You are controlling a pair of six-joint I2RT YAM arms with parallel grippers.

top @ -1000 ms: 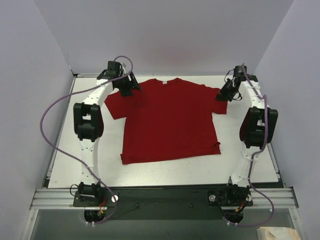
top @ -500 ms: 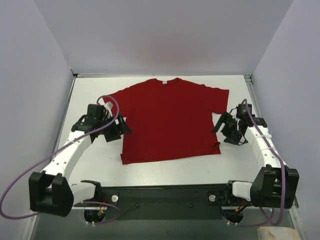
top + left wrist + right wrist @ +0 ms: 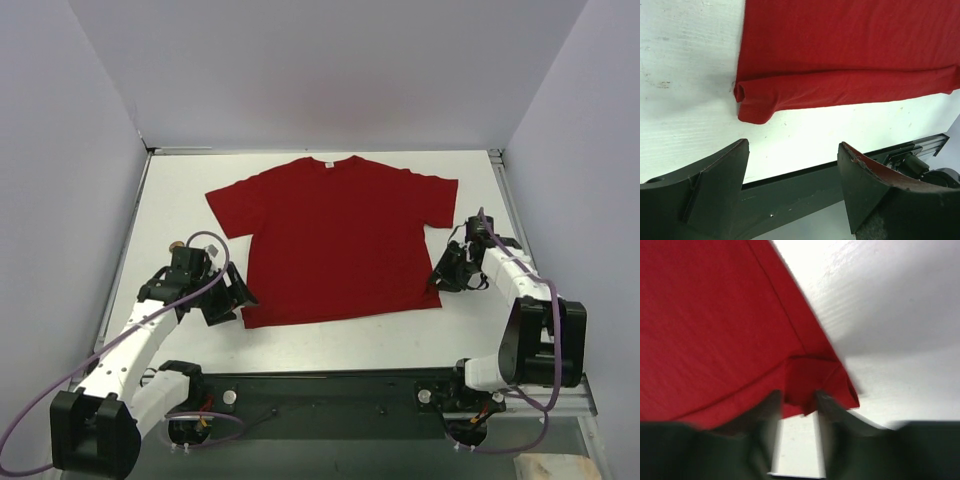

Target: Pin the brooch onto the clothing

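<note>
Tabletop (image 3: 330,340): white, flat, matte; faint scuffs in left wrist view.
Lying on it: 1 dark red T-shirt (image 3: 340,235), spread flat, approx. centre. Collar w/ small white label (image 3: 323,161) toward far edge, hem toward near edge. Both hem corners bunched/folded over. Tabletop shows round all sides.

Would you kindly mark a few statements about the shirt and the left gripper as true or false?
1. The dark red T-shirt lies spread on the white table, collar at the far side. True.
2. The left gripper is shut on the hem. False: it is open and empty, short of the hem.
3. The hem corner by the left gripper is curled over. True.
4. A brooch is pinned on the chest. False: no view shows a brooch.
</note>
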